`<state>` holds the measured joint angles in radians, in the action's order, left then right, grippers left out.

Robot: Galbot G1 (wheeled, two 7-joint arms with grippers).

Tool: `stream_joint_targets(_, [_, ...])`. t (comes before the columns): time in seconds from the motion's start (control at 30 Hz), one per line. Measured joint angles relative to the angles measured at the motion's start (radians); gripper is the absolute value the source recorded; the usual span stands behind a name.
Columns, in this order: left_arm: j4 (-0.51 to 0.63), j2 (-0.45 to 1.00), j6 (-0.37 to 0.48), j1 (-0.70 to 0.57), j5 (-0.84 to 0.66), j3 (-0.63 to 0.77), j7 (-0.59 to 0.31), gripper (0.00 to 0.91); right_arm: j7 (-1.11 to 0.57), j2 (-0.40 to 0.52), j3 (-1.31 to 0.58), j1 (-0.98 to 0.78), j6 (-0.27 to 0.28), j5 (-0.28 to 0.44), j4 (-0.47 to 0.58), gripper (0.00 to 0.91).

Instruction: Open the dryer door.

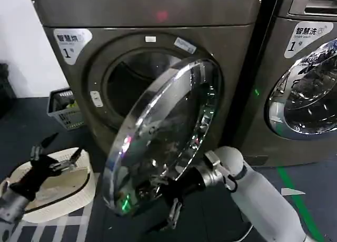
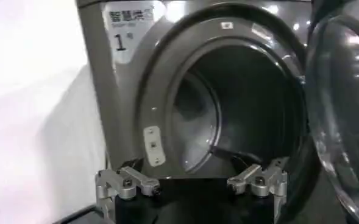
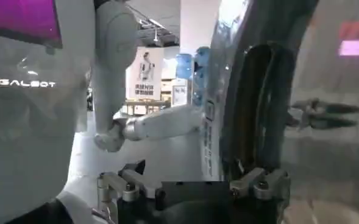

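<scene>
Right gripper (image 1: 167, 200) sits lowest and nearest in head view, at the lower edge of the dryer door (image 1: 163, 137), w/ the white forearm running back to the robot. Fingers look spread, one prong hanging below the chrome ring; can't tell if either is actually pressing the rim or just beside it. Right wrist view has the finger pads (image 3: 261, 182) apart, door's chrome edge (image 3: 261, 109) rising just beyond them, the robot's own body mirrored in the ring. So: open claw, not clamped on anything I can see.

Door is already swung well off the dryer (image 1: 158, 21), tilted out toward the robot, hinged on its right side, drum opening (image 1: 131, 79) exposed behind it. Left wrist view looks straight into the dark drum (image 2: 240, 109) w/ the door's glass (image 2: 344, 115) at one side.

Left gripper (image 1: 55, 158) hangs well apart, low over a white laundry basket (image 1: 52, 197) on the floor, fingers spread, idle. Second machine (image 1: 305, 84) to the right stays shut.

Step in hand, by my read: late in the swing, door maybe halfway through its arc. Next move prob. calls for nudging the rim further outward along the hinge arc, then clearing the claw w/o snagging the ring.
</scene>
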<state>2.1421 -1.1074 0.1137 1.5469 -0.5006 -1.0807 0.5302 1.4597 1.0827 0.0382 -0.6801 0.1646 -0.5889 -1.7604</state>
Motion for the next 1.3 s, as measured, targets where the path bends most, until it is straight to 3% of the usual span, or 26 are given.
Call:
stream_joint_targets(0.53, [0.017,0.056,0.007,-0.052,0.025,0.161,0.005,0.907,0.001,-0.096,-0.145,-0.081,-0.043,-0.004,0.002,0.907])
stream_joint_targets(0.83, [0.002,0.066,0.017,-0.107,0.027,0.273,0.007,0.907,0.002,-0.139,-0.389,-0.223,-0.069,0.03,-0.045,0.907])
stream_joint_targets(0.9, [-0.003,0.068,0.019,-0.123,0.026,0.296,0.009,0.907,0.002,-0.139,-0.456,-0.26,-0.083,0.069,-0.049,0.907])
stream_joint_targets(1.03, [-0.004,0.066,0.033,-0.148,0.03,0.335,0.018,0.907,0.002,-0.12,-0.602,-0.336,-0.1,0.128,-0.043,0.907])
stream_joint_targets(1.3, [-0.01,0.072,0.041,-0.182,0.039,0.403,0.044,0.907,0.001,-0.081,-0.908,-0.466,-0.093,0.142,-0.067,0.907])
